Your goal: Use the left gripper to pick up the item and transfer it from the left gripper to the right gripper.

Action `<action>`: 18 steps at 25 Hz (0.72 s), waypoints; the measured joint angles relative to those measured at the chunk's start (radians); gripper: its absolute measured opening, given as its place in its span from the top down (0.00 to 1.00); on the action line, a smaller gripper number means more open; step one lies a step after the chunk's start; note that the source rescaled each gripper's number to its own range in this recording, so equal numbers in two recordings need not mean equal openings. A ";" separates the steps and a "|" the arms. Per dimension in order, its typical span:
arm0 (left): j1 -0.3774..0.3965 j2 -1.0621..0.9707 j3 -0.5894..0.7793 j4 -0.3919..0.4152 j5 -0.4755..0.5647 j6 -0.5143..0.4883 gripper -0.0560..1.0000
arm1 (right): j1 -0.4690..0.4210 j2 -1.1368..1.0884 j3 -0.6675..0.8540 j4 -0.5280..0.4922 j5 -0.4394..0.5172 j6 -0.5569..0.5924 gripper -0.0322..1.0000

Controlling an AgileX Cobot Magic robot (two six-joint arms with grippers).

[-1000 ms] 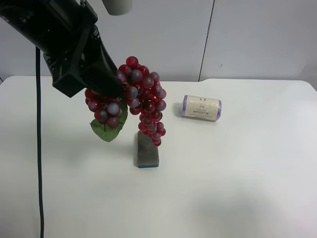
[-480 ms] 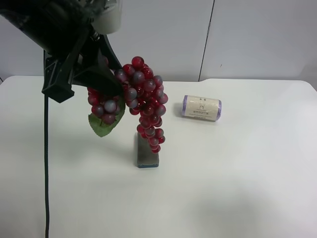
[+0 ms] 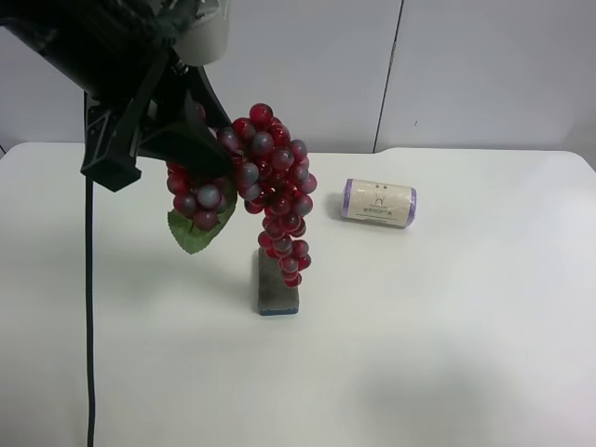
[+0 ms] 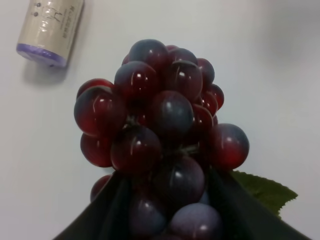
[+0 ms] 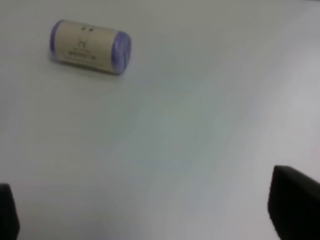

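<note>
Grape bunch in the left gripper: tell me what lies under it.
Below the dark-red artificial grape bunch, clamped in the black left gripper, a dark grey rectangular block lies on the white table. The hanging grapes cover the block's far end.

The dark-red plastic grape bunch (image 3: pixel 275 186) hides the far end of the dark grey rectangular block (image 3: pixel 277 296). Print on the cream purple-ended roll (image 3: pixel 378 202): illegible. My right gripper (image 5: pixel 150 215): fingertips (image 5: pixel 295 210) cropped at frame edges.

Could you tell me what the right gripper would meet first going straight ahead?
Probably the bare table: the right gripper, jaws open, frames only tabletop; the cream roll lies aside.
</note>
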State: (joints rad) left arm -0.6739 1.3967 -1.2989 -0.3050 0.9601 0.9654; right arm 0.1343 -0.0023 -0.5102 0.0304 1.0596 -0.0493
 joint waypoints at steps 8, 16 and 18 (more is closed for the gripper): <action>0.000 0.000 0.000 0.000 -0.033 0.002 0.94 | 0.000 0.211 -0.087 0.064 -0.004 -0.103 0.00; 0.000 0.000 0.000 0.000 -0.033 0.002 0.94 | 0.101 0.533 -0.151 0.169 -0.202 -0.329 0.00; 0.000 0.000 0.000 0.000 -0.033 0.002 0.94 | 0.153 0.611 -0.151 0.194 -0.286 -0.388 0.00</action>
State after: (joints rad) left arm -0.6739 1.3967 -1.2989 -0.3050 0.9268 0.9677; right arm 0.2872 0.6089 -0.6610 0.2247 0.7740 -0.4373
